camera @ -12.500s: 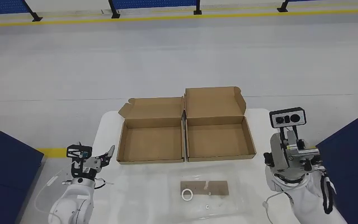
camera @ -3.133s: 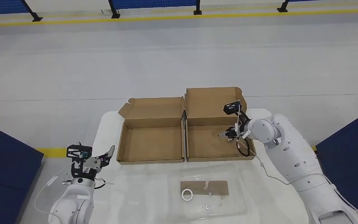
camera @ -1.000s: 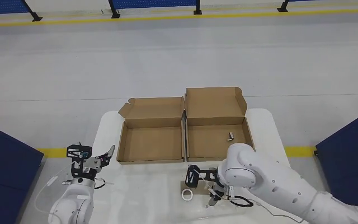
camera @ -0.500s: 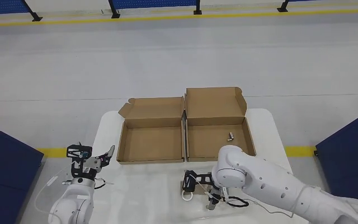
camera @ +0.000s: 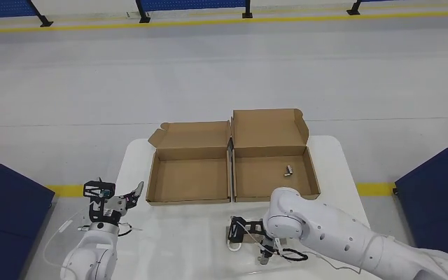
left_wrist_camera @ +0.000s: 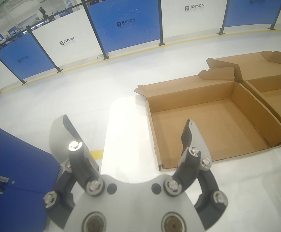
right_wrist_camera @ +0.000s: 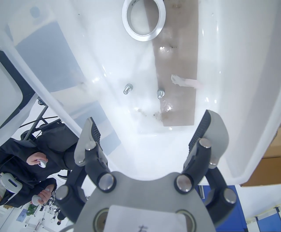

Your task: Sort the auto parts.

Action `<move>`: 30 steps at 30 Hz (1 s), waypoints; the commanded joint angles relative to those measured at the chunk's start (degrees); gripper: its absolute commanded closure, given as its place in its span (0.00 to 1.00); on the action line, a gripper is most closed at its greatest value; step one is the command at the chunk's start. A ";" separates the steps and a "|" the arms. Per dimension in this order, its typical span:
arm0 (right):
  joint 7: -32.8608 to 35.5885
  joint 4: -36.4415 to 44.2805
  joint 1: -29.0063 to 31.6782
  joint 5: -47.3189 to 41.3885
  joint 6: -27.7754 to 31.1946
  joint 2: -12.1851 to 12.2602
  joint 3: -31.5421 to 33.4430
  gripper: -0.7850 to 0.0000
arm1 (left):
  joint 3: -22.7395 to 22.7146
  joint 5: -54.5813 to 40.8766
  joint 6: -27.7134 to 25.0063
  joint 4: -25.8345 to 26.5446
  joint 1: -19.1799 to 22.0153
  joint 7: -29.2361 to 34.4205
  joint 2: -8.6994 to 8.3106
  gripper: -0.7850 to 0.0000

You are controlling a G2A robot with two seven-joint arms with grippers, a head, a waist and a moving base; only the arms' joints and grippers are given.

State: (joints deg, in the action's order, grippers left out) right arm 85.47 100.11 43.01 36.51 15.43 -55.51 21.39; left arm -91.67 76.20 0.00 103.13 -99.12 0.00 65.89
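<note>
Right wrist view: right gripper (right_wrist_camera: pixel 149 119) hangs nose-down inside the clear shallow plastic tray (right_wrist_camera: pixel 241 87), jaws spread wide, nothing between them. Two small stepped metal studs sit just ahead: first silver stud (right_wrist_camera: pixel 128 88) on bare plastic, second silver stud (right_wrist_camera: pixel 160 93) at the edge of the flat brown cardboard strip (right_wrist_camera: pixel 175 66). Farther on, a smooth bright metal ring (right_wrist_camera: pixel 143 18) lies flat, partly over the strip.

My read: the wide opening is a pre-grasp for a stud. They're tiny, round and slick, so likely to roll on the plastic.

Top view: small metal part (camera: pixel 288 169) lies in the right open cardboard box (camera: pixel 273 182), with the left open cardboard box (camera: pixel 189 180) alongside. Left gripper (left_wrist_camera: pixel 126 125) is parked near the table's left edge, ribbed fingers wide apart, empty, presumably out of the way.
</note>
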 commanded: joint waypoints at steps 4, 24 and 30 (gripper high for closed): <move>-0.20 -0.54 -0.03 -0.12 0.32 -0.20 -0.16 0.00 | 0.00 0.00 0.00 0.00 0.00 0.00 0.00 0.00; -2.05 -5.28 1.02 3.54 -0.20 -2.43 -2.24 0.50 | 0.00 0.00 0.00 0.00 0.00 0.00 0.00 0.00; -3.02 -6.85 1.34 4.06 -0.38 -3.06 -2.27 0.54 | 0.00 0.00 0.00 0.00 0.00 0.00 0.00 0.00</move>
State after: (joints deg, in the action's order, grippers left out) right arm 82.50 93.42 44.32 40.48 15.02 -58.51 19.12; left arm -91.67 76.20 0.00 103.13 -99.12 0.00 65.89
